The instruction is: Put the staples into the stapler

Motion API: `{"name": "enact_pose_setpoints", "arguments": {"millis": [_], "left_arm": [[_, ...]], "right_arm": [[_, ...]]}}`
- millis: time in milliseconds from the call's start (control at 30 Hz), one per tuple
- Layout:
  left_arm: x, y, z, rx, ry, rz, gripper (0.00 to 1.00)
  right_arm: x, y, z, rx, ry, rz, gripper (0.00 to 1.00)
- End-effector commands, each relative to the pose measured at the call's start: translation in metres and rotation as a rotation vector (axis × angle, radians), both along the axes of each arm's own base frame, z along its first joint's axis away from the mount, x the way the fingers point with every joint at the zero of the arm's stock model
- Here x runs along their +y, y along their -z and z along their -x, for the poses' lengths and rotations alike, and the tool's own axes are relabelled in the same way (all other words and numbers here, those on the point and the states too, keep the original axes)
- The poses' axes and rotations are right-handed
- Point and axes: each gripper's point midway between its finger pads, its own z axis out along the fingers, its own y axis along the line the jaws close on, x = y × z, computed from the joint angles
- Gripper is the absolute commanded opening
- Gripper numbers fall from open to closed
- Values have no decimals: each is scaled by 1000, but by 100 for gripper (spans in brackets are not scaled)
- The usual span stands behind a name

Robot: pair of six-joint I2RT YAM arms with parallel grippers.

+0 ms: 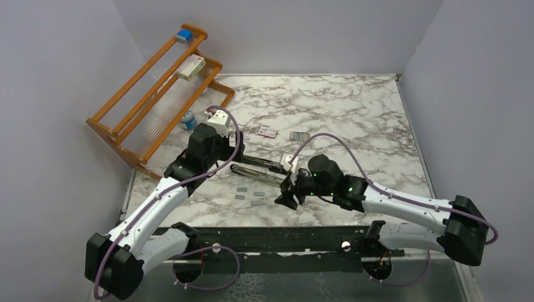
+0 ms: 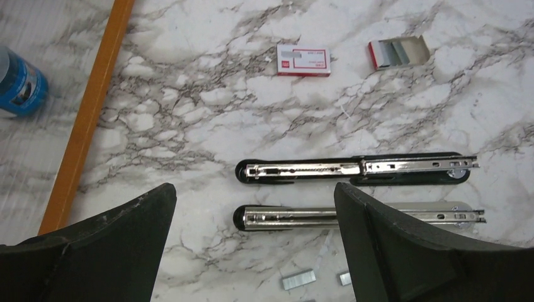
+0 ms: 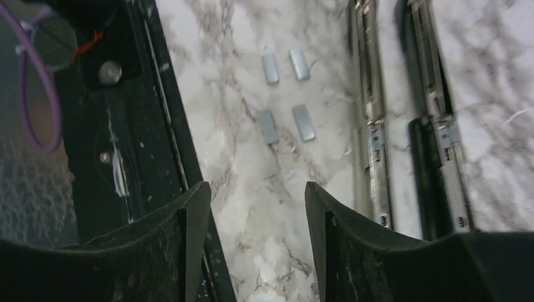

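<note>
Left claw (image 2: 255, 196) gaped wide and empty, right claw (image 3: 256, 190) half-open and empty, while staples (image 3: 303, 122) at its 12 o'clock looked light, brittle, best pinched across long edges.

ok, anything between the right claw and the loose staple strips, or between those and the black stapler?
Between right claw and staple strips: only bare marble. The silver stapler-like tool lies between the strips and the black stapler, alongside it; likely lift over.
</note>
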Motion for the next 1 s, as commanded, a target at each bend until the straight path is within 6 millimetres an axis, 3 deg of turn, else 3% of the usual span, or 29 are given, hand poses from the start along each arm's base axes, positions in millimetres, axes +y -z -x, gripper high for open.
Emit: {"name": "enact_pose_setpoints", "arguments": {"millis": [0,167,333,700,967], "left_arm": [[26,6,13,9,-78,-65,99],[39,15,15,17,-123,-110,99],[34,26,14,68,-102,-120,99],[41,30,10,77,-130,-147,99],[43,35,8,94,-132,-157,99]], "right_arm": [[22,26,19,-75,-132,-78,58],[35,52,35,-102,-270,-155,55],[43,72,27,-114,-258,-148,55],[49,110,19,-114,-273,-68,53],[56,123,15,-137,-293,-39,50]]}}
